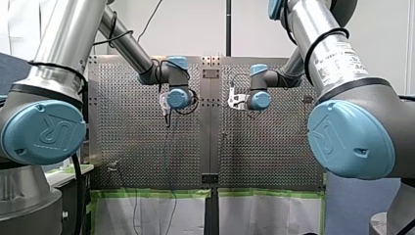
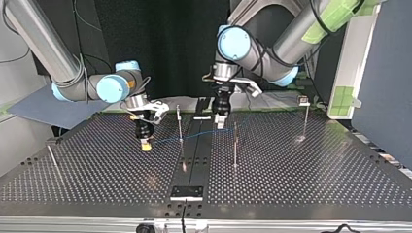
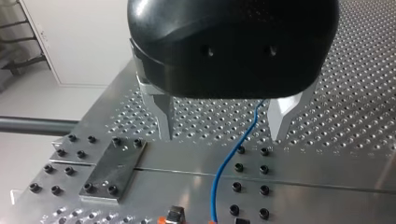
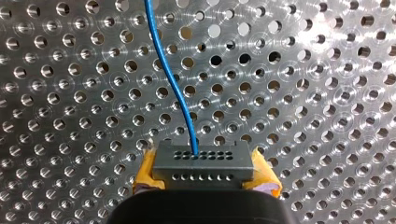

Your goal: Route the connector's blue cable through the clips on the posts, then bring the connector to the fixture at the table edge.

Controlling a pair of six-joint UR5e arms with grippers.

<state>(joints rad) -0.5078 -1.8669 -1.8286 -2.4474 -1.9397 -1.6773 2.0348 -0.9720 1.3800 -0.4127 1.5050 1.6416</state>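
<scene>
A dark grey connector (image 4: pixel 201 162) sits between the yellow pads (image 4: pixel 147 170) of my right gripper (image 4: pixel 204 179), which is shut on it. Its blue cable (image 4: pixel 172 84) runs away over the perforated plate. In the top view my right gripper (image 2: pixel 144 141) holds the connector just above the table at the left. From there the blue cable (image 2: pixel 199 133) passes a thin post (image 2: pixel 180 121) and runs on towards my left gripper (image 2: pixel 221 121). My left gripper (image 3: pixel 222 137) is open, its metal fingers (image 3: pixel 163 116) standing apart with the blue cable (image 3: pixel 224 168) hanging between them, untouched.
More thin posts stand on the table in the top view: one in the middle (image 2: pixel 235 145), one at the right (image 2: pixel 306 121) and a leaning one at the left (image 2: pixel 53 162). A dark plate (image 2: pixel 187 192) is bolted on the centre rail at the near edge.
</scene>
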